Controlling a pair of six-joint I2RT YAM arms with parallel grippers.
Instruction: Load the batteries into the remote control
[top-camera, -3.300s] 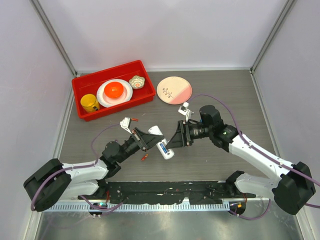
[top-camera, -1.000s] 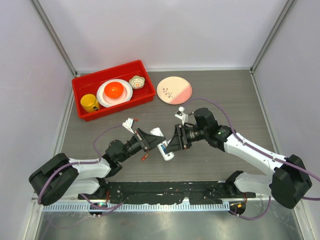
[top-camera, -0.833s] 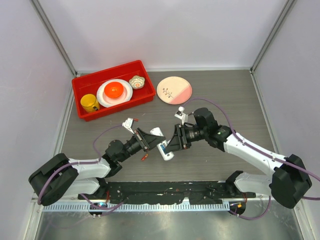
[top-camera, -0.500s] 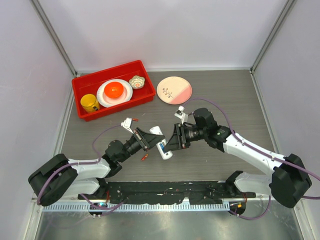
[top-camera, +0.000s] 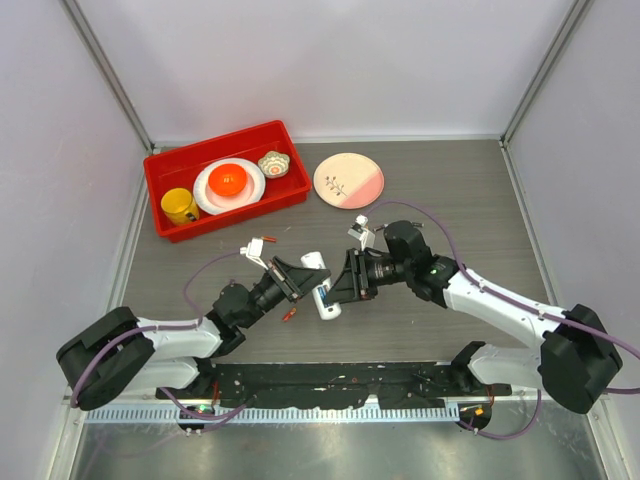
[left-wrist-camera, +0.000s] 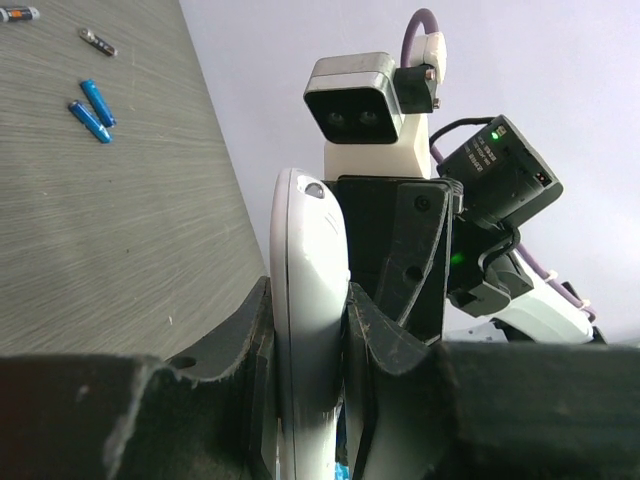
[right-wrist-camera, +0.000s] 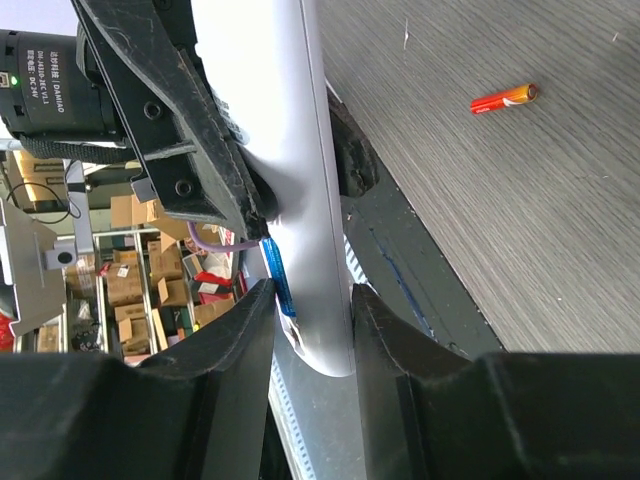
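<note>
The remote (left-wrist-camera: 308, 280) is plain white; a blue battery (right-wrist-camera: 278, 285) shows at its edge between the black fingers of the right gripper (right-wrist-camera: 308, 318). The left gripper (left-wrist-camera: 305, 340) is black too. Beyond the left gripper, two blue batteries (left-wrist-camera: 98, 103) lie on the grey, fine-grained table (left-wrist-camera: 120, 220). Beside the right gripper lies an orange-red battery (right-wrist-camera: 504, 98) with a gold end. Far past both grippers are a red bin (top-camera: 160, 170), a yellow cup (top-camera: 180, 206), a white plate (top-camera: 205, 190) under an orange bowl (top-camera: 228, 180), and a pink-and-cream plate (top-camera: 349, 180) with a dark sprig

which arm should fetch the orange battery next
Right, probably: the left gripper is clamped on the remote control as its holder, and the orange-red battery lies in the right wrist view.
</note>
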